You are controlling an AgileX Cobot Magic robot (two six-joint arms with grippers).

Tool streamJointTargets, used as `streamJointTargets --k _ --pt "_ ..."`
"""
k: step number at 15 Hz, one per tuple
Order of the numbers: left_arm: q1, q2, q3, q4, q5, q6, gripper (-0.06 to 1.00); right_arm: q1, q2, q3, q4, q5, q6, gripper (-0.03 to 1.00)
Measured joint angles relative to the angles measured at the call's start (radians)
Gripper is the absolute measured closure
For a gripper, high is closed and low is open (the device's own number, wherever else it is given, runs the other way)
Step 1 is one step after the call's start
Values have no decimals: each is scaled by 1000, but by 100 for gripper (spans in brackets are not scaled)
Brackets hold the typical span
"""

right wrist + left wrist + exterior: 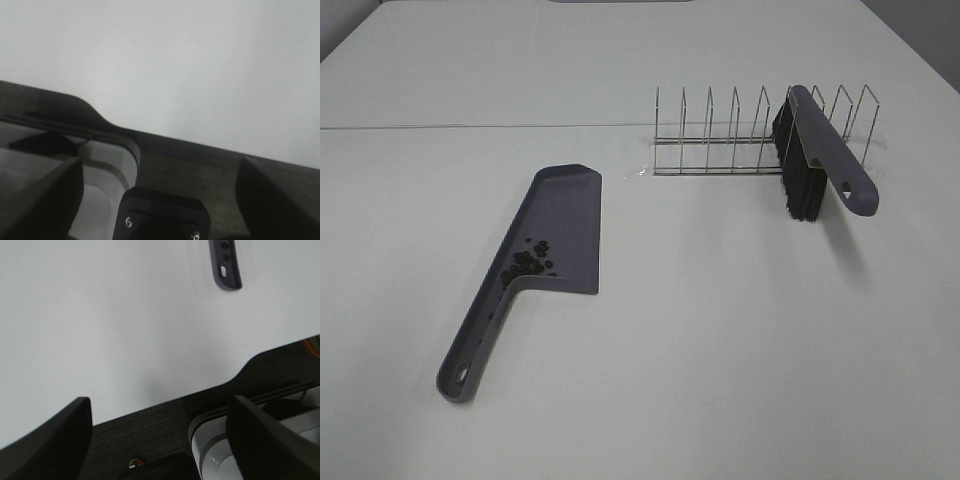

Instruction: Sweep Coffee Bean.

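Note:
Several dark coffee beans (528, 262) lie clustered inside the grey-purple dustpan (565, 215), near where its pan meets the handle. The dustpan lies flat on the white table, left of centre, handle toward the front. The tip of its handle also shows in the left wrist view (226, 265). A grey-purple brush (820, 150) with black bristles rests in a wire rack (720, 145) at the back right. My left gripper (159, 405) is open and empty over the table's front edge. My right gripper (160, 165) is open and empty, also at the table's edge. Neither gripper shows in the exterior view.
The white table (720, 340) has a seam (470, 127) running across its back part. The dark strip of the table's edge and the robot's base (225, 450) lie below both grippers in the wrist views.

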Motion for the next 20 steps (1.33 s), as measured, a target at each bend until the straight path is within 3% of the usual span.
streamJointTargets --k 5,9,17,19,20 --pt "0 -144 134 -159 -144 271 23 0 -526 93 -11 -87 -22 18" --pt "0 -144 139 -168 -150 289 23 0 -666 114 -11 -125 -26 18" --pt "6 -163 139 -172 -149 290 23 -10 -673 116 -11 -126 -26 18" --pt "70 -214 139 -177 -149 290 23 -74 -673 116 -6 -126 -26 18" --pt "160 -276 139 -177 -149 290 23 -150 -673 116 -6 -126 -26 18"
